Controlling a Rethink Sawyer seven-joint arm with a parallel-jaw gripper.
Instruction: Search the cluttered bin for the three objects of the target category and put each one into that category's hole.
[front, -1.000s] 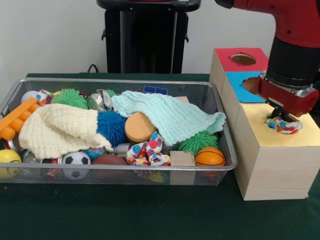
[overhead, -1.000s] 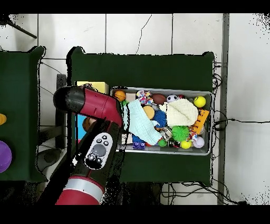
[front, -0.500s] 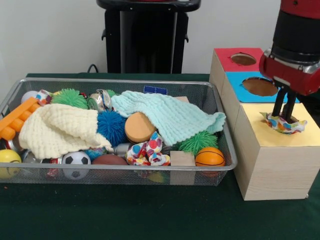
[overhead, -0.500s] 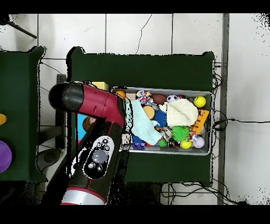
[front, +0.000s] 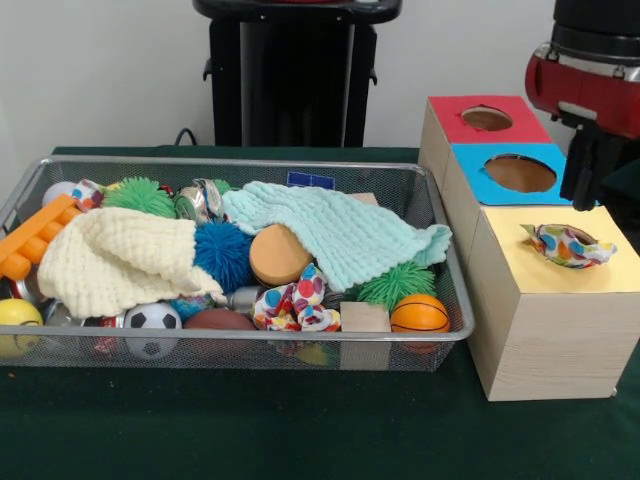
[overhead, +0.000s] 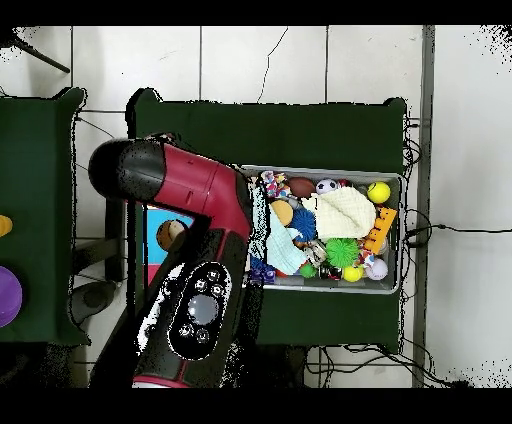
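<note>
A spotted multicoloured cloth piece lies crumpled over the hole in the yellow-topped box, half sunk in. My gripper hangs above and just behind it, closed and holding nothing. A second spotted cloth piece sits in the wire bin near the front rim. Behind the yellow box stand the blue-topped box and the red-topped box, each with a round hole. In the overhead view my arm covers the gripper and most of the boxes; only parts of the blue-topped and red-topped boxes show.
The bin also holds a light-blue knit cloth, a cream knit cloth, a blue spiky ball, an orange disc, a small basketball, a green spiky ball and a wooden block.
My gripper let go of the spotted cloth piece at the yellow box's hole and rose straight up. The cloth stayed on the hole.
</note>
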